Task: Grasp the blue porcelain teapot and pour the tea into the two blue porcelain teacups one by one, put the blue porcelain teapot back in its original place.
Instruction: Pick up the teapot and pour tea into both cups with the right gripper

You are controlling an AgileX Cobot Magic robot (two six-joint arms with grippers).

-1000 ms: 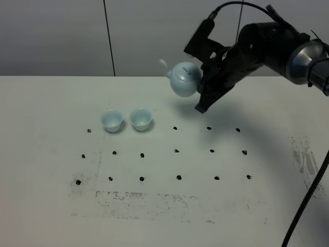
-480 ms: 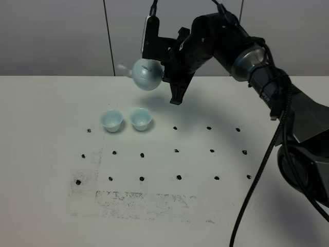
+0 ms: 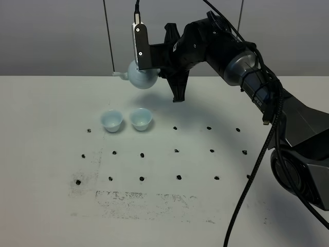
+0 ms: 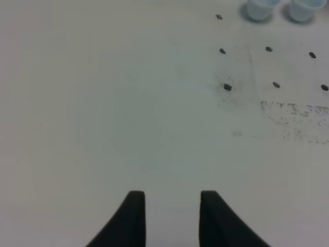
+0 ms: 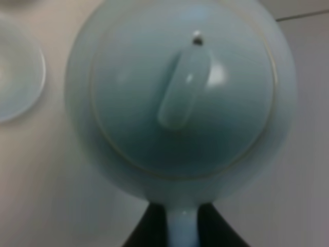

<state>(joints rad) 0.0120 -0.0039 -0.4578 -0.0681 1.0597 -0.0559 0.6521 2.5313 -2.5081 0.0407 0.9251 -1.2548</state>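
The blue porcelain teapot [image 3: 141, 77] hangs in the air behind and above the two blue porcelain teacups, spout to the left. My right gripper [image 3: 160, 76] is shut on its loop handle. In the right wrist view the teapot [image 5: 180, 103] fills the frame, lid and knob facing the camera, handle between the gripper's [image 5: 181, 231] fingers. The left teacup [image 3: 112, 120] and right teacup [image 3: 140, 119] stand side by side on the table; one cup [image 5: 15, 72] shows beside the pot. My left gripper [image 4: 172, 206] is open and empty above bare table, far from the cups [image 4: 259, 7].
The white table [image 3: 51, 154] carries a grid of small black dots [image 3: 176, 151] and grey smudges [image 3: 139, 198] near the front. A grey wall stands behind the table. The right arm's cable [image 3: 257, 170] hangs over the table's right side.
My right arm has carried the teapot leftward from right of the cups to above and behind them, turning the wrist. The cups and left gripper have not moved.
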